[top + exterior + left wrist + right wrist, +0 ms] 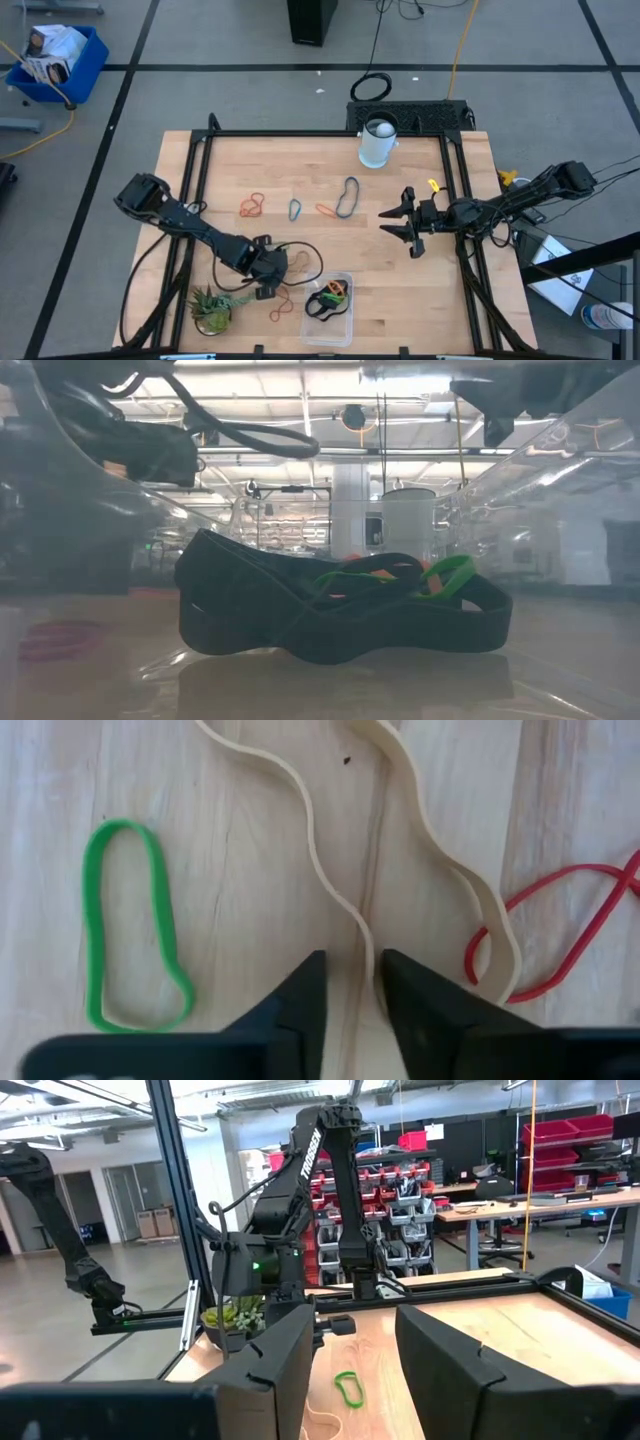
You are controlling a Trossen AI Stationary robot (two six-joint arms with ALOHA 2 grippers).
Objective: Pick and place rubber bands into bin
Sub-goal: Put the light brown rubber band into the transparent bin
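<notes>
My left gripper is low over the table's near left part, its fingers a narrow gap apart. A cream rubber band lies flat under it, and one strand runs into the gap. A green band and a red band lie flat on either side. The clear bin at the near edge holds dark, green and orange bands. More bands lie at mid-table: orange, blue-grey, dark. My right gripper hangs open and empty above the table's right part. My left gripper points down at the table with the cream band's inner strand between its two fingers. The strand runs close along one finger's inner side. I cannot tell whether the fingers touch it. The band lies flat and slack on the wood.
A white cup stands at the far edge. A small green plant sits at the near left corner, close to the left gripper. A black cable loops by the left wrist. Black frame rails run along both sides.
</notes>
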